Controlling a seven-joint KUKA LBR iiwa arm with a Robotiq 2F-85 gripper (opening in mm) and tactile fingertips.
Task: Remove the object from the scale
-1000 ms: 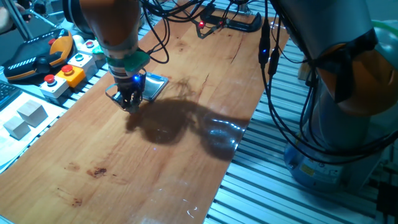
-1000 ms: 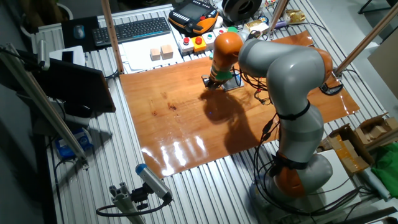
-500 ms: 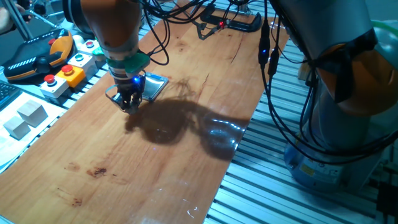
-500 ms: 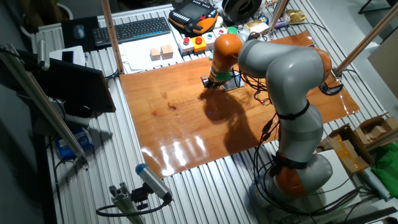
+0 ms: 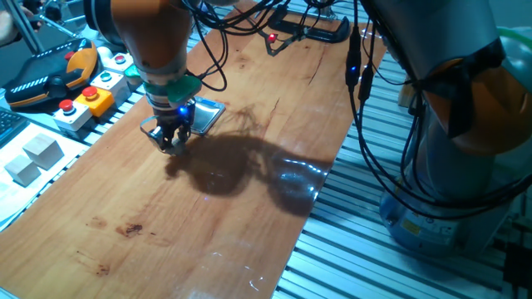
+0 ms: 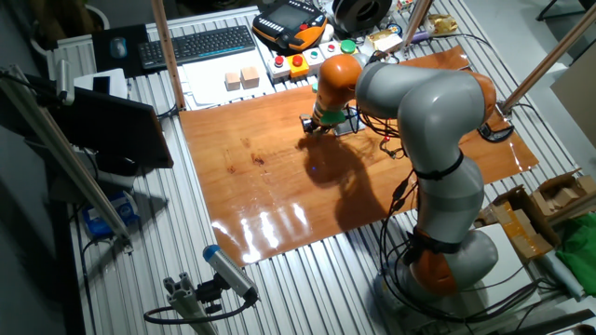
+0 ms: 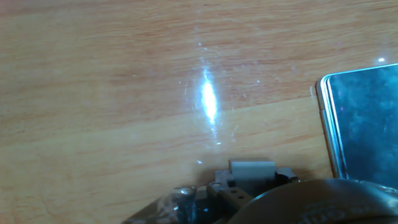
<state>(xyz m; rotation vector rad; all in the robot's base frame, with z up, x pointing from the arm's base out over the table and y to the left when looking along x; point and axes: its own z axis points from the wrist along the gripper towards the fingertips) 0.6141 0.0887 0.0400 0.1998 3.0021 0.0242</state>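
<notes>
Glossy wooden table (image 7: 93, 93); smooth, dully reflective metal scale (image 7: 367, 118).

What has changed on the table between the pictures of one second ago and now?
The hand has hardly moved, staying low over the wooden board. A small pale block can be seen between its opening fingers. The scale, the two pale cubes and the button boxes stayed put.

The counter (image 5: 249, 191) is warm orange-brown wood with darker grain streaks and a few dark knots. The scale (image 7: 367, 118) is silvery-grey metal, mottled, with a pale bluish edge. The arm (image 6: 419, 102) is grey with orange joints. The claw (image 5: 172, 143) is dark, under a green collar with a blue light. Button boxes (image 5: 87, 98) are white and orange with red and green buttons. Two cubes (image 5: 33, 158) are pale grey.
</notes>
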